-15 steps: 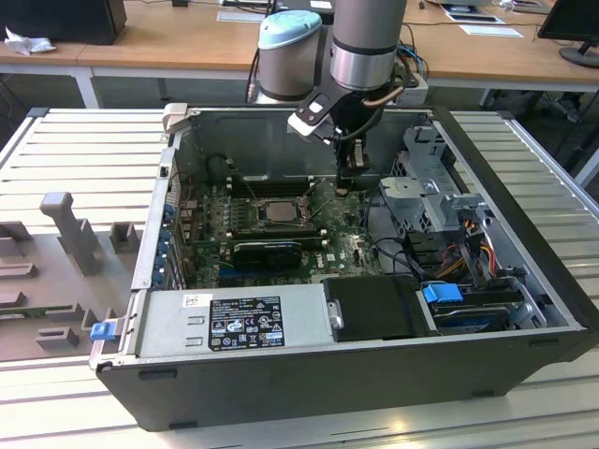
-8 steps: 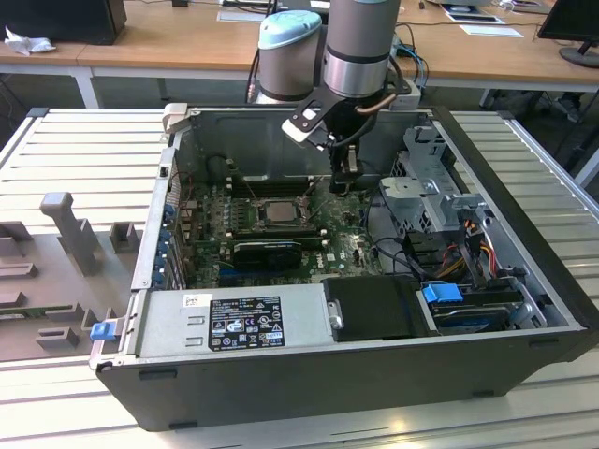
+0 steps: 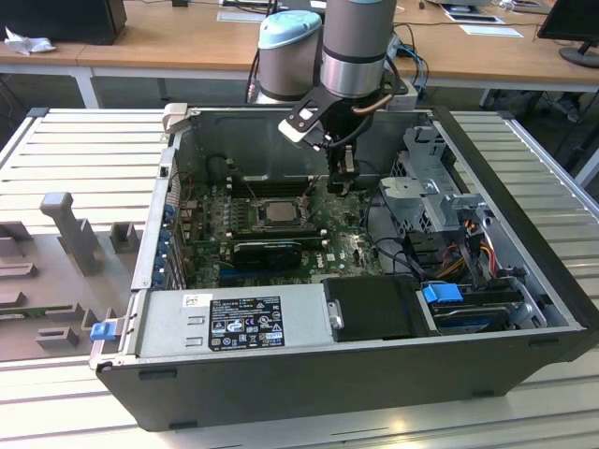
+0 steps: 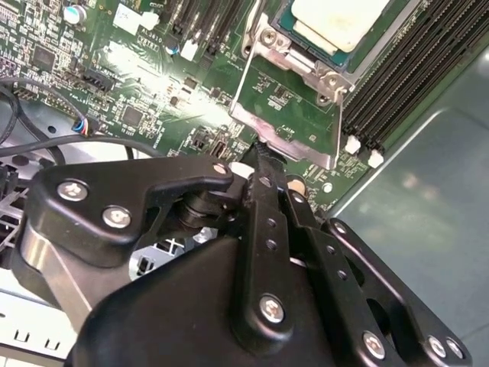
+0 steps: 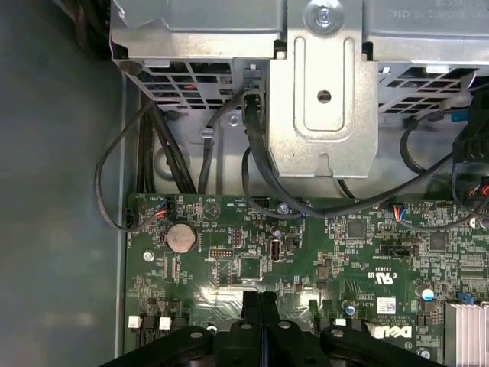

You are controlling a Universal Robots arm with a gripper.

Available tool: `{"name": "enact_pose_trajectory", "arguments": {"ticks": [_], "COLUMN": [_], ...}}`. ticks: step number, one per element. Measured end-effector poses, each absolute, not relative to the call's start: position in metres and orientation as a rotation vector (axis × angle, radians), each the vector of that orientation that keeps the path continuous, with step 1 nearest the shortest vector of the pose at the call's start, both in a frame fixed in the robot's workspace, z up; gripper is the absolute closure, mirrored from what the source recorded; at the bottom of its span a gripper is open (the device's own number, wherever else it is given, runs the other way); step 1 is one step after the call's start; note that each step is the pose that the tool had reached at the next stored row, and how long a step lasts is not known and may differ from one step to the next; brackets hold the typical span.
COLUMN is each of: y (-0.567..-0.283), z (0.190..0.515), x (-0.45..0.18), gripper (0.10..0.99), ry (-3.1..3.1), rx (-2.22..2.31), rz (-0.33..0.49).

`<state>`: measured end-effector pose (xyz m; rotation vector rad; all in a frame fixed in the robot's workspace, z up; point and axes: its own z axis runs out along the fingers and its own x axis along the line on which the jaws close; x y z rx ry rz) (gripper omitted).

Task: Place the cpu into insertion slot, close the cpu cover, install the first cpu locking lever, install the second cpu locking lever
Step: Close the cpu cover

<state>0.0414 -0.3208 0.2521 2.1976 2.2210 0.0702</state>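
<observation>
Resting on a slatted metal table [image 3: 75, 150], an open computer case [image 3: 374, 369] lies on its side near the table's front edge, seen from above. A grey arm [image 3: 356, 47] reaches down into it over the case's far wall. A green circuit board [image 3: 348, 245] covers the floor of the case. A boxed power supply [image 3: 234, 323] runs along the near wall, and a metal drive cage [image 3: 426, 182] stands at the exterior view's right.

The end effector [image 3: 343, 178] hangs low over the board, between the socket [image 4: 302, 61] and the drive cage. In both wrist views its two black fingers [image 4: 263, 164] [image 5: 260, 302] are pressed together with nothing between them.

The cover [image 4: 294, 144] is swung up off the socket, and the board shows through its square window. Its free edge lies just beside the fingertips; contact cannot be judged.

The cpu [image 3: 278, 211] [image 4: 344, 19] sits flat in the socket near the middle of the board, its dull silver top uncovered.

A coin battery [image 5: 181, 237] lies near the board's edge, below the drive cage.
</observation>
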Motion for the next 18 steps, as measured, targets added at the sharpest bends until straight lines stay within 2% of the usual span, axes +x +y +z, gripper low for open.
{"name": "enact_pose_trajectory", "arguments": {"ticks": [18], "y": [-0.3208], "z": [0.2521], "x": [0.0325], "gripper": [0.98], "ry": [2.221], "rx": [2.198], "rz": [0.07]}}
